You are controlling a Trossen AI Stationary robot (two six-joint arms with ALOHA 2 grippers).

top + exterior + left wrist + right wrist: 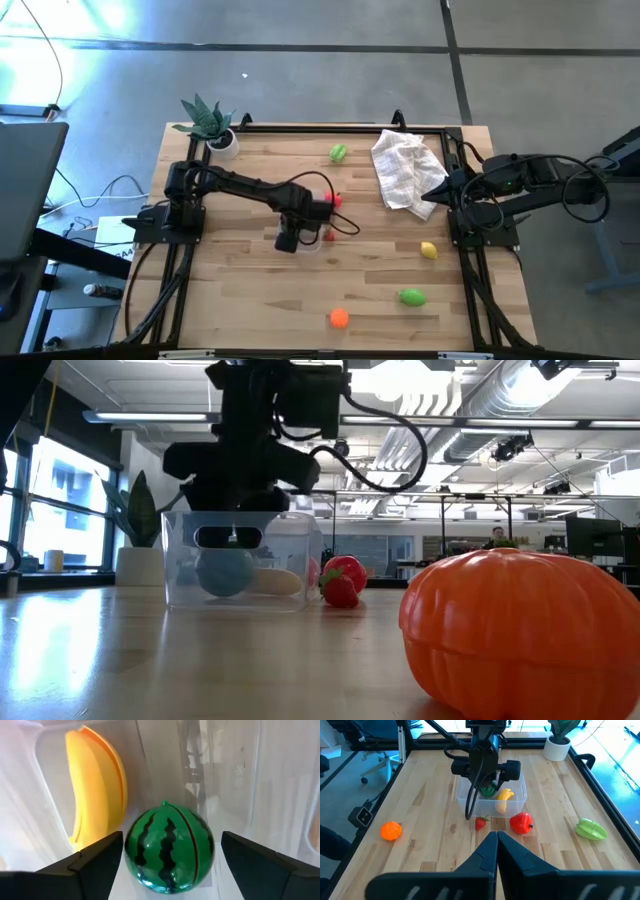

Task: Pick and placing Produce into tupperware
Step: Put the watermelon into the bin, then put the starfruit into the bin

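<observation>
Now | left gripper (167,857) jaws wide astride watermelon (169,849) inside tupperware (520,795) | banana (97,800) along wall

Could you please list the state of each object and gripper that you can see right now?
left gripper: open, over the tupperware, fingers either side of the watermelon.
right gripper: shut, waiting at the table's right edge.
tupperware: upright, no lid, holding two pieces.
watermelon: in the tupperware, released.
banana: lying in the tupperware.
pumpkin: loose on the table.
lemon: loose on the table.
cloth: crumpled on the table.
</observation>
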